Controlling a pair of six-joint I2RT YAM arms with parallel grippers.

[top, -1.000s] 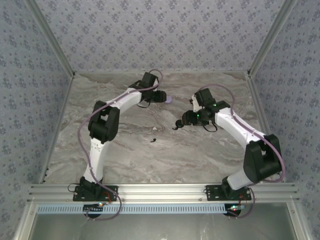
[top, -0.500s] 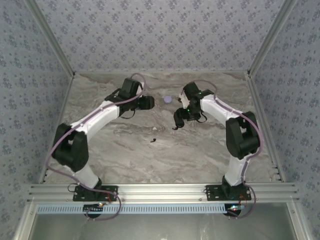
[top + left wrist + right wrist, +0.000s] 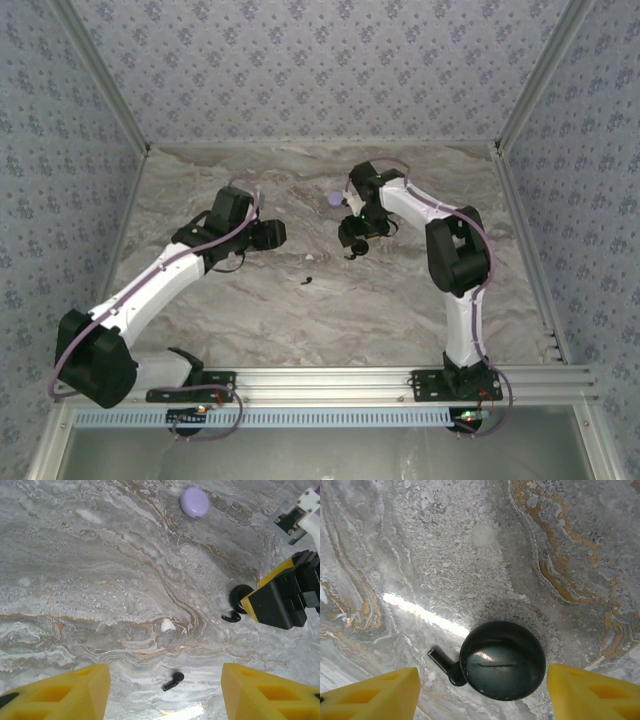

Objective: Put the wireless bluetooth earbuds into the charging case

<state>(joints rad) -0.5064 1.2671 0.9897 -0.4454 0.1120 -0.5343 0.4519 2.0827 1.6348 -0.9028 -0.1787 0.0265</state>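
Note:
A round black charging case (image 3: 502, 660) lies closed on the marble, and a black earbud (image 3: 445, 666) touches its left side. My right gripper (image 3: 482, 706) hangs open over the case, one yellow finger on each side, touching nothing. A second black earbud (image 3: 173, 681) lies alone on the marble below my open left gripper (image 3: 165, 702), between its fingers. A pale patch in the marble lies further out. The closed lavender case (image 3: 194, 502) sits beyond it. From above, the left gripper (image 3: 276, 234) and right gripper (image 3: 352, 244) face each other, with the lavender case (image 3: 334, 199) behind them.
Patterned walls and metal posts close in the marble table (image 3: 230, 310) on three sides. An aluminium rail (image 3: 320, 382) carrying the arm bases runs along the near edge. In the left wrist view the right gripper's body (image 3: 280, 597) hides part of the black case (image 3: 239, 595).
The left arm has drawn back to the near left, away from the lavender case. The right arm has folded inward with its gripper staying over the black case, and its jaws have spread wider.

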